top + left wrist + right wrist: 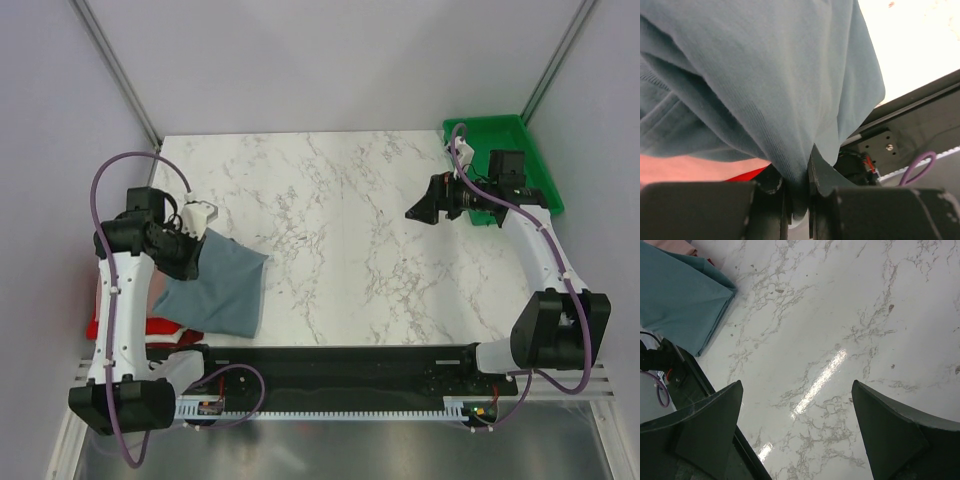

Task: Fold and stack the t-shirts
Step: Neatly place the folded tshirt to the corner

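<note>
Left hand [799, 192], raised at near left, clenched on blue-grey t-shirt [222, 285] edge, right hand [796, 390] spread wide and empty, hovering over bench [340, 240] at far right, by green tray [495, 132]

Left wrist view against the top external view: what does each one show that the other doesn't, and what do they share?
Only the left wrist view shows the left gripper pinching a fold of the blue-grey shirt between its fingers. Only the top external view shows the right gripper, open and empty above the table, and the green tray at the far right corner. Both show the blue-grey shirt and red cloth by it.
</note>
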Controlling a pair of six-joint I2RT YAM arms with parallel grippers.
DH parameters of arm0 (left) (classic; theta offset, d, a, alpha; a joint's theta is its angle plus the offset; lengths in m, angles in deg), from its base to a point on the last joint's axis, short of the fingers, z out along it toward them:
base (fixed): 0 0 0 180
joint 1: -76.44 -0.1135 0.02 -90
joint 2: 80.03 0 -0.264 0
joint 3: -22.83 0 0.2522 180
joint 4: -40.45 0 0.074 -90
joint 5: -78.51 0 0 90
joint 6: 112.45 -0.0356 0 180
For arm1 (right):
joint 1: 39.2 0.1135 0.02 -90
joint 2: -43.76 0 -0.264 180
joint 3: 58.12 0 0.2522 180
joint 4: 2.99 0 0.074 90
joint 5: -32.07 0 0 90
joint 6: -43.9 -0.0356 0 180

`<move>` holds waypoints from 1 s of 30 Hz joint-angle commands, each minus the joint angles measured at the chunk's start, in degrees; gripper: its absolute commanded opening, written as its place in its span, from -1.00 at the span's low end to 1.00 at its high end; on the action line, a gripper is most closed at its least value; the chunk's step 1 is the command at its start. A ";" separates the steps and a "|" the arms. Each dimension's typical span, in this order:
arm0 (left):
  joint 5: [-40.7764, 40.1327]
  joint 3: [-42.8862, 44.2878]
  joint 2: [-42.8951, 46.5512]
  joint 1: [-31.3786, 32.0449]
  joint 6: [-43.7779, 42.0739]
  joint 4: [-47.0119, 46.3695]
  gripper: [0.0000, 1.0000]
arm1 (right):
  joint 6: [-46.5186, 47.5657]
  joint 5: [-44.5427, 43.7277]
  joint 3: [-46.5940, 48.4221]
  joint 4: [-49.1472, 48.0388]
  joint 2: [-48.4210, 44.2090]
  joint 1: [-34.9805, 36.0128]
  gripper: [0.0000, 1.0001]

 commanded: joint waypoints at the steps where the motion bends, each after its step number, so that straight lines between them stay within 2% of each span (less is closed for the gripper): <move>1: -4.04 5.10 1.81 -1.82 -3.96 10.51 -0.95 | 1.94 2.07 0.43 -1.44 -1.01 -0.18 0.96; 6: -7.73 11.60 1.99 -2.52 -4.92 10.60 -0.95 | 3.17 1.72 1.76 -1.09 -0.14 -0.18 0.96; 9: -11.52 13.11 2.52 -4.02 -11.15 10.60 -0.96 | 3.52 1.72 2.46 -1.09 2.59 -0.18 0.96; 12: -13.18 14.33 2.69 -7.44 -16.59 10.60 -0.96 | 2.82 2.77 3.42 -1.00 4.78 -0.18 0.96; 16: -13.36 16.70 0.24 -15.43 -23.55 10.42 -0.95 | 3.26 2.95 5.36 -1.09 6.81 -0.18 0.96; 18: -12.31 19.78 -3.10 -20.07 -26.80 10.42 -0.95 | 3.70 2.86 5.80 -1.00 7.34 -0.18 0.96; 21: -11.43 23.03 -7.22 -23.44 -30.40 10.33 -0.95 | 3.96 3.21 5.80 -1.09 7.86 -0.18 0.96; 30: -12.40 23.75 -17.25 -24.76 -29.98 5.16 -0.96 | 3.87 3.39 4.66 -1.96 9.45 -0.18 0.96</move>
